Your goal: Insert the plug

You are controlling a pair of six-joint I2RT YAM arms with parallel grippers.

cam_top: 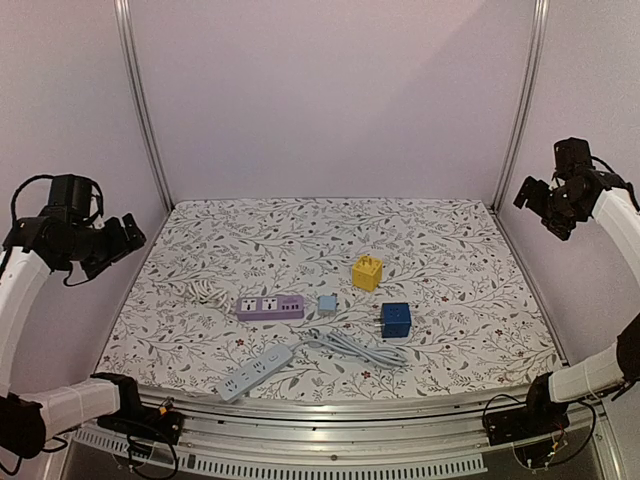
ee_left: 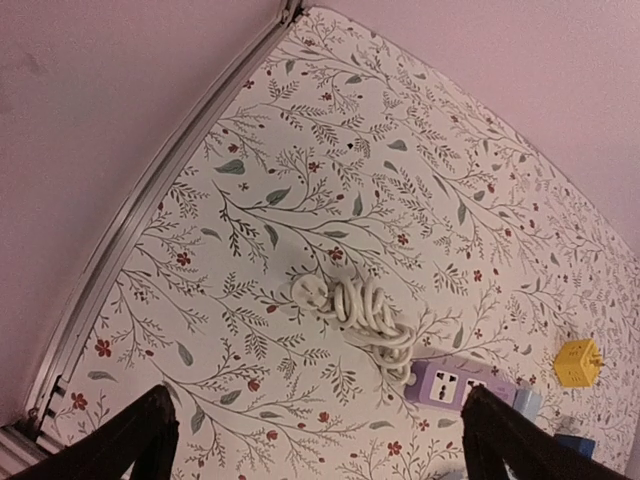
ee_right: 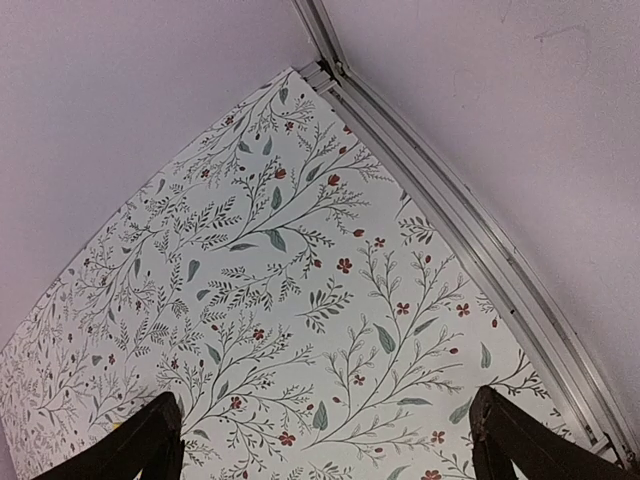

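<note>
A purple power strip (cam_top: 269,307) lies left of centre, its white coiled cord and plug (cam_top: 204,290) to its left; both show in the left wrist view, strip (ee_left: 460,385) and coil (ee_left: 365,315). A white power strip (cam_top: 256,372) lies near the front with a grey cable (cam_top: 355,348) bundled to its right, near a separate blue adapter cube (cam_top: 395,320). A yellow adapter (cam_top: 367,272) and a small light-blue cube (cam_top: 327,304) lie near the middle. My left gripper (cam_top: 128,236) is open, raised at the far left. My right gripper (cam_top: 535,203) is open, raised at the far right.
The floral cloth (cam_top: 330,240) covers the table inside a metal frame with posts (cam_top: 140,100) at the back corners. In the right wrist view cloth (ee_right: 300,300) and the frame rail (ee_right: 470,220) show.
</note>
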